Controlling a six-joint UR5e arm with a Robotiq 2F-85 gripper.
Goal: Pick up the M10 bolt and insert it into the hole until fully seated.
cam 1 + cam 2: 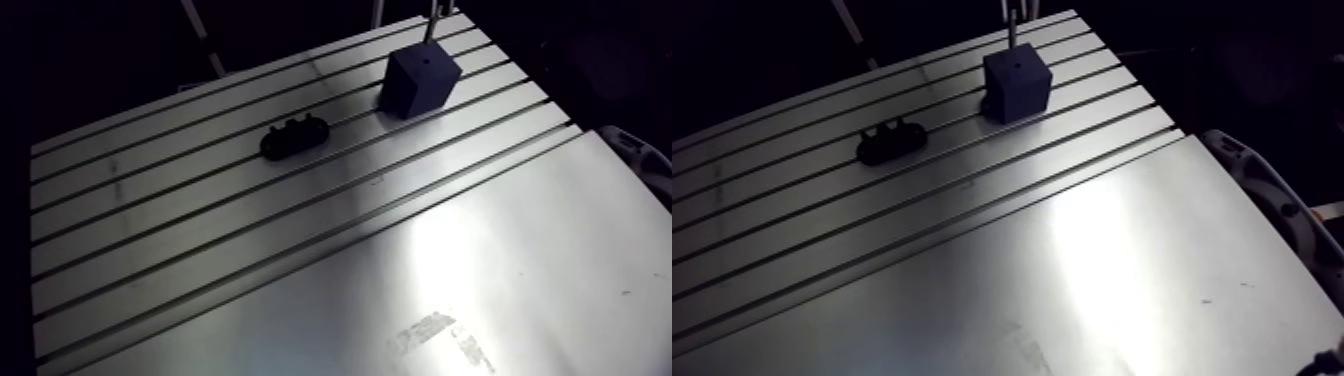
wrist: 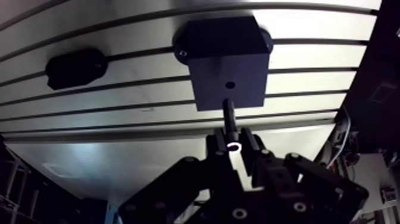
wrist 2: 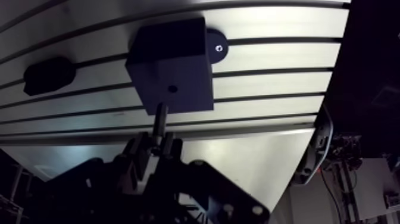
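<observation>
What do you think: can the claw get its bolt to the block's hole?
Probably yes: the claw holds the bolt just short of the hole in the block, with nothing between them.

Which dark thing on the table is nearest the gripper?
The tall dark block with a hole, just ahead of the gripper; the low black oval piece lies farther off.

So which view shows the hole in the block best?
The wrist view: the hole is a plain dark dot on the block, just ahead of the bolt in the end effector. The arm view shows it only as a faint speck.
</observation>
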